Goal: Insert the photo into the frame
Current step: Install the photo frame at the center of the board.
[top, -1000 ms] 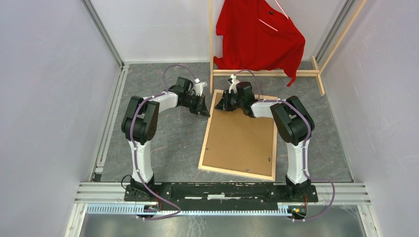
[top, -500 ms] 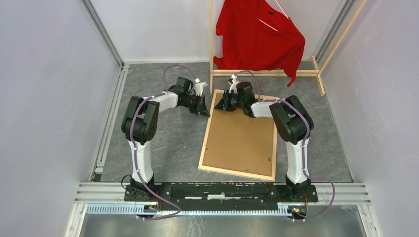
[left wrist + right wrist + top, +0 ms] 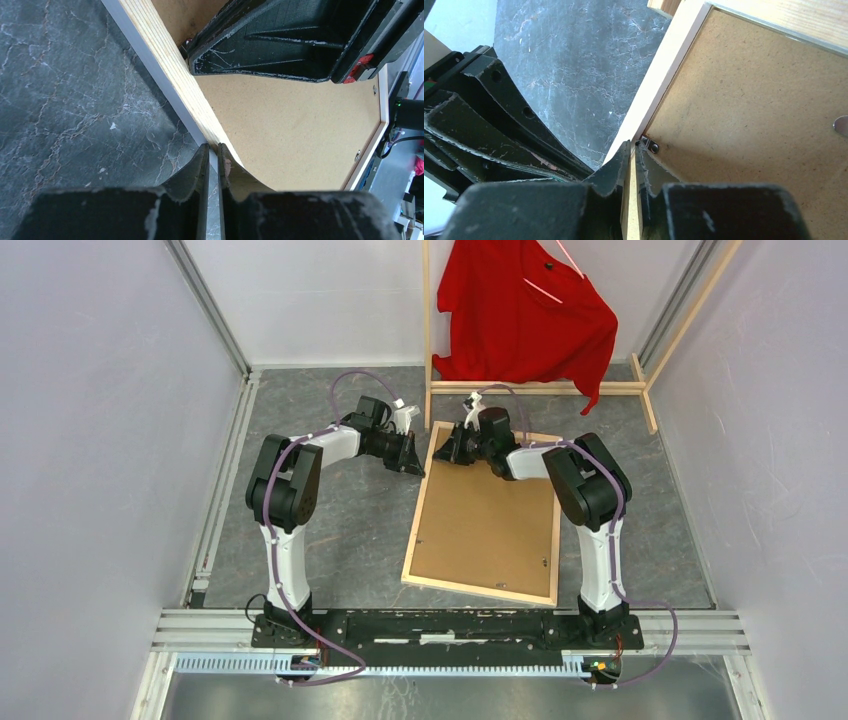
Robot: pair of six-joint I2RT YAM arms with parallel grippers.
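The frame lies face down on the dark floor, bare-wood back up, with the brown backing board set in it. The photo is hidden. My left gripper is shut, its tips against the outer side of the frame's left rail near the far left corner; its tips hold nothing. My right gripper is shut just inside that corner, its tips over the rail, beside a small metal tab at the board's edge. The two grippers are almost touching.
A tall wooden clothes rack with a red shirt stands right behind the frame's far edge. Walls close in left and right. An aluminium rail runs along the floor on the left.
The right arm's elbow has shifted slightly left. Both grippers stay at the frame's far left corner, and the frame has not moved.
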